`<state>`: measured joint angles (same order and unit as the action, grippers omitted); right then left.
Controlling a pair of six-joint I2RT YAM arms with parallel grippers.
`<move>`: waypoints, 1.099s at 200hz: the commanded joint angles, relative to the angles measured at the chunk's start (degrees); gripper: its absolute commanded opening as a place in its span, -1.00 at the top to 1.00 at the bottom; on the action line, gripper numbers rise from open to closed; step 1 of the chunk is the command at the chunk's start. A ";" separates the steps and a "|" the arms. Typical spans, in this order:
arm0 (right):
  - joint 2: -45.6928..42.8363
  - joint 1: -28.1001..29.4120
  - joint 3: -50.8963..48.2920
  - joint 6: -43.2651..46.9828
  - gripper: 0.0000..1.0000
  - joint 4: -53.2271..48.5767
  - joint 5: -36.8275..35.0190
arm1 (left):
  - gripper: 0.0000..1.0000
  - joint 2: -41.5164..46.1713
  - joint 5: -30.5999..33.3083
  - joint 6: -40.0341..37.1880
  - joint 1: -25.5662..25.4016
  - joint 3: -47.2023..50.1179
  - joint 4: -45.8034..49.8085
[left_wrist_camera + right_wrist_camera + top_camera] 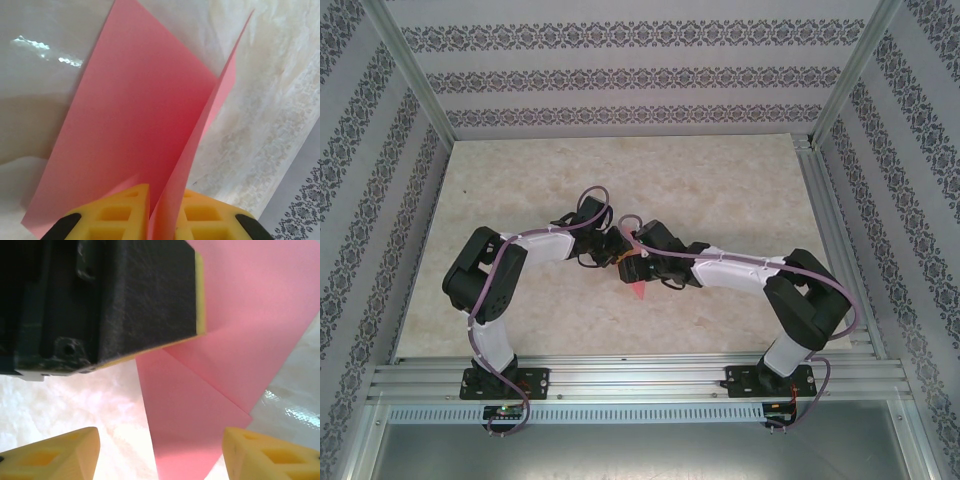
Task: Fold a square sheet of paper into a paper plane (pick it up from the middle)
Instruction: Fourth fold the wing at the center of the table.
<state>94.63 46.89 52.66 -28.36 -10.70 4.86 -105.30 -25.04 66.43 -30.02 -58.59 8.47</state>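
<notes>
Left claw [162, 201] clamped on the folded square sheet of paper [140, 115], mid-bench [720, 180]. Crease runs away from the claw; pink corner points toward the arm bases. Right claw [160, 437] apart. Patterned walls [620, 80].

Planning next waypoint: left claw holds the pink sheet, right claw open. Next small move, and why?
Likely ease the right claw forward and close it on the free corner of the square sheet of paper. The left claw is shut on the sheet, creased into a V, and that corner sits between the right fingers, which stand wide apart. A second grip should steady the fold.
</notes>
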 commanded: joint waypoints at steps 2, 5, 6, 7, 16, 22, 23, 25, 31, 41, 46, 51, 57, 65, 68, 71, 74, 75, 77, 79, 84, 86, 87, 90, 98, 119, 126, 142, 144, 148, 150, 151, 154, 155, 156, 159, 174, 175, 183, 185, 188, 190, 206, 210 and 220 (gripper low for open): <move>0.94 0.90 0.76 0.65 -0.29 0.41 -1.84 | 0.64 -0.40 -0.92 -1.32 0.42 -2.01 1.10; 1.32 0.96 1.11 0.74 -0.28 0.13 -2.23 | 0.64 -0.36 -0.92 -1.35 0.44 -2.00 1.10; 1.46 0.98 1.16 0.75 -0.28 0.01 -2.41 | 0.64 -0.35 -0.95 -1.37 0.42 -1.98 1.06; 1.58 0.99 1.23 0.80 -0.28 -0.05 -2.58 | 0.63 -0.35 -0.96 -1.34 0.45 -2.02 1.09; 2.51 1.20 1.94 1.07 -0.25 -0.45 -2.80 | 0.64 -0.35 -0.98 -1.25 0.42 -2.01 0.98; 2.72 1.41 2.21 1.30 -0.24 -0.46 -2.75 | 0.64 -0.40 -1.03 -1.29 0.48 -2.07 0.98; 2.78 1.43 2.24 1.38 -0.24 -0.42 -2.93 | 0.64 -0.42 -1.05 -1.26 0.53 -2.06 1.00; 2.85 1.60 2.33 1.44 -0.24 -0.54 -3.21 | 0.64 -0.37 -1.08 -1.25 0.57 -2.06 1.02; 3.10 2.02 2.58 1.46 -0.24 -0.72 -4.06 | 0.64 -0.35 -1.30 -1.22 0.52 -2.06 0.90; 3.43 2.61 2.98 1.88 -0.24 -1.37 -4.73 | 0.64 -0.39 -1.46 -1.02 0.54 -2.06 0.66; 3.53 2.95 3.20 2.18 -0.24 -1.50 -4.90 | 0.64 -0.37 -1.50 -1.06 0.52 -2.11 0.60; 3.75 3.30 3.44 2.26 -0.24 -1.72 -5.47 | 0.64 -0.42 -1.53 -1.12 0.58 -2.15 0.73; 4.04 3.58 3.82 2.33 -0.20 -2.63 -6.88 | 0.64 -0.41 -1.56 -1.11 0.58 -2.10 0.74; 4.15 4.09 4.30 2.66 -0.17 -3.53 -8.81 | 0.64 -0.41 -1.62 -1.06 0.60 -2.10 0.70; 4.10 4.24 4.36 2.81 -0.17 -3.77 -9.63 | 0.64 -0.43 -1.66 -1.12 0.58 -2.06 0.65; 4.15 4.45 4.52 2.87 -0.17 -3.99 -10.74 | 0.64 -0.41 -1.61 -1.11 0.63 -2.10 0.76; 4.22 4.58 4.54 2.87 -0.16 -4.34 -11.45 | 0.64 -0.36 -1.67 -1.11 0.64 -2.01 0.78; 4.28 4.59 4.59 2.87 -0.16 -4.47 -11.72 | 0.64 -0.35 -1.68 -1.12 0.61 -1.99 0.77; 4.37 4.61 4.87 2.85 -0.14 -4.76 -12.18 | 0.64 -0.35 -1.70 -1.06 0.61 -2.00 0.81; 4.56 4.61 5.07 2.95 -0.13 -4.99 -12.56 | 0.63 -0.35 -1.69 -1.09 0.61 -1.93 0.77; 4.87 4.69 5.62 3.30 -0.11 -5.74 -13.06 | 0.64 -0.32 -1.60 -0.98 0.63 -1.94 0.69; 5.00 4.76 5.78 3.48 -0.10 -5.98 -13.44 | 0.64 -0.28 -1.64 -0.98 0.66 -1.96 0.72; 5.06 4.77 5.87 3.48 -0.09 -6.12 -13.63 | 0.64 -0.31 -1.66 -1.01 0.66 -1.92 0.69; 5.26 4.86 6.07 3.62 -0.09 -6.48 -14.06 | 0.64 -0.30 -1.69 -0.96 0.65 -1.92 0.71; 5.91 5.14 6.97 3.95 -0.04 -7.41 -14.94 | 0.64 -0.34 -1.70 -0.96 0.61 -1.97 0.76; 7.12 6.15 8.35 4.37 0.03 -9.48 -15.67 | 0.64 -0.32 -1.65 -0.98 0.64 -2.12 0.90; 7.18 6.57 8.55 4.24 0.03 -10.05 -15.99 | 0.64 -0.34 -1.66 -0.99 0.66 -2.15 0.99; 7.02 7.31 8.30 3.28 -0.03 -10.70 -16.00 | 0.64 -0.35 -1.64 -1.09 0.67 -2.26 1.17; 6.94 7.39 8.19 3.13 -0.03 -10.73 -16.02 | 0.64 -0.33 -1.61 -1.10 0.64 -2.24 1.13; 6.81 7.54 8.10 2.90 -0.03 -10.81 -16.02 | 0.64 -0.33 -1.66 -1.06 0.62 -2.28 1.26; 6.73 7.63 7.97 2.75 -0.03 -10.70 -15.89 | 0.64 -0.32 -1.63 -1.05 0.72 -2.31 1.24; 6.72 7.61 7.89 2.68 -0.03 -10.68 -15.87 | 0.64 -0.34 -1.66 -1.05 0.69 -2.27 1.22; 6.59 7.74 7.69 2.46 -0.03 -10.59 -15.81 | 0.64 -0.30 -1.66 -1.09 0.70 -2.24 1.21; 6.56 7.76 7.66 2.45 -0.03 -10.58 -15.74 | 0.63 -0.28 -1.67 -1.07 0.68 -2.24 1.21; 6.55 7.81 7.60 2.35 -0.03 -10.53 -15.66 | 0.64 -0.23 -1.63 -1.14 0.63 -2.28 1.25; 6.49 7.86 7.42 2.33 -0.03 -10.47 -15.51 | 0.64 -0.23 -1.52 -1.06 0.66 -2.32 1.28; 6.36 8.20 6.65 1.23 0.04 -9.93 -14.52 | 0.63 -0.19 -1.46 -1.04 0.74 -2.27 1.30; 6.36 8.16 6.57 1.13 0.04 -9.81 -14.53 | 0.63 -0.14 -1.44 -1.09 0.70 -2.34 1.34; 6.19 8.30 5.91 0.56 0.10 -9.16 -14.08 | 0.63 -0.16 -1.46 -1.07 0.75 -2.36 1.42; 6.14 8.30 5.81 0.47 0.12 -9.14 -13.89 | 0.63 -0.08 -1.39 -1.05 0.69 -2.33 1.45; 6.10 8.30 5.74 0.43 0.14 -9.08 -13.84 | 0.63 -0.03 -1.37 -1.09 0.70 -2.32 1.50; 6.03 8.30 5.64 0.39 0.15 -9.08 -13.83 | 0.63 -0.03 -1.41 -1.05 0.70 -2.34 1.54; 5.85 8.30 5.47 0.25 0.25 -8.91 -13.83 | 0.63 -0.14 -1.36 -1.18 0.68 -2.34 1.56; 5.91 8.30 5.41 0.25 0.26 -8.92 -13.86 | 0.63 -0.17 -1.33 -1.21 0.75 -2.32 1.64; 6.17 8.38 5.54 0.04 0.24 -9.35 -14.33 | 0.63 -0.17 -1.33 -1.14 0.75 -2.17 1.62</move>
<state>100.88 54.00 59.18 -27.77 -19.55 -10.44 -105.36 -26.26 66.02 -30.00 -59.53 10.90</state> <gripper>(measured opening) 0.373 0.183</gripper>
